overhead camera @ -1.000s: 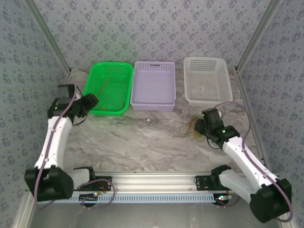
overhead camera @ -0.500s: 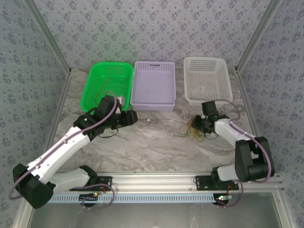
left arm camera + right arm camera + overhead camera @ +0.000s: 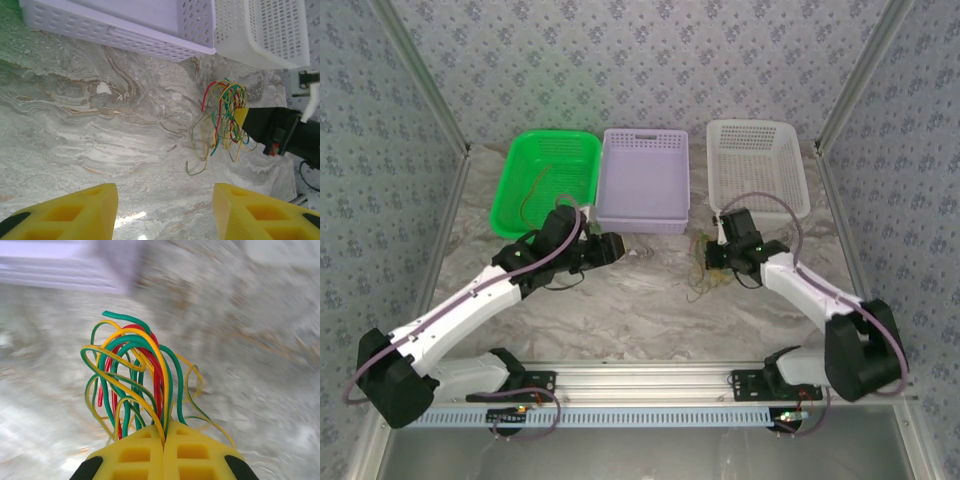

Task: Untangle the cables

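The cables are a tangle of green, yellow and red wires. My right gripper is shut on them, with several strands pinched between its yellow fingers. From above, the cables lie on the marble in front of the purple basket's right corner, and the right gripper is at their upper right. My left gripper hovers to the left of the bundle, open and holding nothing. In the left wrist view the cables hang from the right gripper, well ahead of my open left gripper.
Three baskets stand in a row at the back: green, purple and white. A thin orange-yellow wire lies in the green one. Patterned walls and metal posts close in both sides.
The right gripper closed on the cables and dragged the bundle left. The left arm swung from the green basket toward the middle of the table.
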Controlling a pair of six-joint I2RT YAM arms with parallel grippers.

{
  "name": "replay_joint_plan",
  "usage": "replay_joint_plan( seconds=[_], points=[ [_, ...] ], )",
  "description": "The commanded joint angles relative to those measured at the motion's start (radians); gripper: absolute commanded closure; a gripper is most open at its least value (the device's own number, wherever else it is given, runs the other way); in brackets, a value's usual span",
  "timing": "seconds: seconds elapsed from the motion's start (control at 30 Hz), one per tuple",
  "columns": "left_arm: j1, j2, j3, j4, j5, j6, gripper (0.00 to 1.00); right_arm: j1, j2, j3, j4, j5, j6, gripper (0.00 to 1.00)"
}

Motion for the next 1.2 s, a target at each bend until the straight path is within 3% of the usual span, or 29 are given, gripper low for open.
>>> replay_joint_plan(
  seconds=[0.0,0.3,0.63,0.9,1.0,1.17],
  points=[
    [-0.004,0.033,0.009,0.154,0.101,0.014,0.46,0.055,-0.071,0.046,0.015,-0.037,-0.156,1.0],
    [-0.01,0.143,0.006,0.32,0.312,0.211,0.51,0.159,-0.067,0.136,-0.041,-0.188,-0.216,1.0],
    [-0.019,0.233,-0.054,0.446,0.32,0.255,0.54,0.159,-0.046,0.207,-0.1,-0.384,-0.198,1.0],
    [-0.035,0.269,-0.074,0.533,0.287,0.253,0.54,0.157,-0.046,0.2,-0.084,-0.454,-0.167,1.0],
    [-0.035,0.274,-0.089,0.586,0.276,0.243,0.6,0.151,-0.046,0.195,-0.074,-0.485,-0.154,1.0],
    [-0.034,0.273,-0.088,0.56,0.208,0.24,0.98,0.149,-0.052,0.199,-0.096,-0.405,-0.164,1.0]
  ],
)
